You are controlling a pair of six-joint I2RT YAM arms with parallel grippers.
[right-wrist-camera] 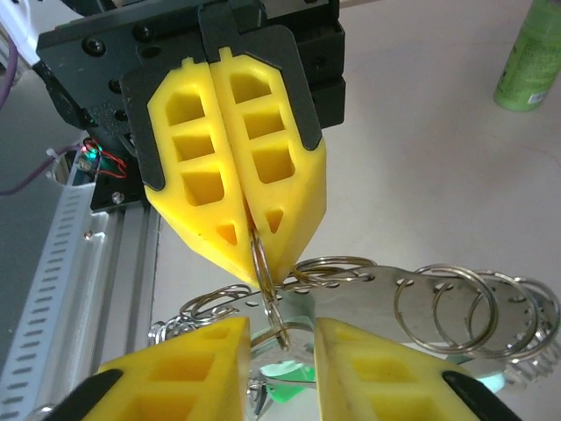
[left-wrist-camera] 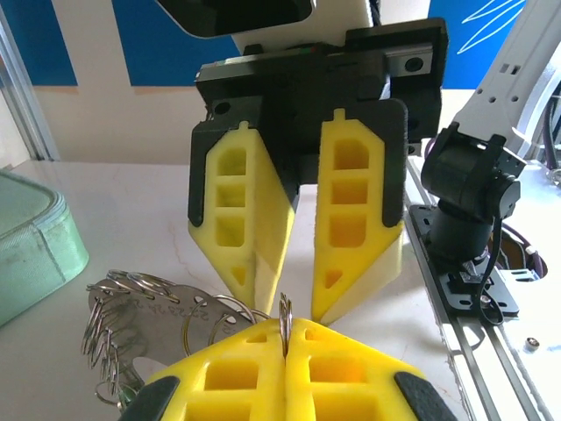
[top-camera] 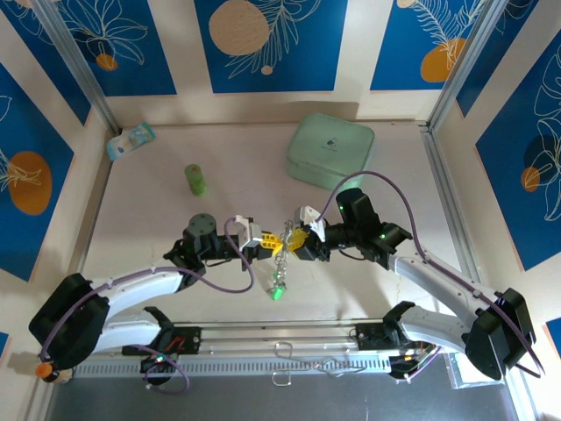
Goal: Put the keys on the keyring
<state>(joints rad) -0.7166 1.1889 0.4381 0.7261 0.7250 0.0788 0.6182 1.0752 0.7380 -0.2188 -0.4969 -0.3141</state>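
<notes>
Landmark: mint-green case [top-camera: 330, 151], lying flat toward the back of the table [top-camera: 140, 210]. Both arms meet nearer the bases than the case and a little to its left, tips facing each other. Left gripper [right-wrist-camera: 254, 239]: yellow fingers pressed together, pinching one thin wire loop of the keyring [right-wrist-camera: 377, 289] between the tips. The loop stands edge-on in the seam in both wrist views. Right gripper [left-wrist-camera: 294, 303]: fingers spread, a clear gap between them. It sits just opposite the left tips, and in its own wrist view the pinched loop runs down into that gap. I cannot tell whether either finger touches it. The keyring reads as a flat silvery plate with punched holes and several split rings linked along its edge. From above it hangs below the two tips, on the near side of the case, off the table surface as far as can be judged. Keys [top-camera: 278, 293]: a bright green head shows at the low end of the hanging bunch, with the shafts too small to make out. Green cylinder [top-camera: 195, 180] stands upright, well left of the case. A pale packet [top-camera: 130, 140] lies further left of the case, by the back wall.
</notes>
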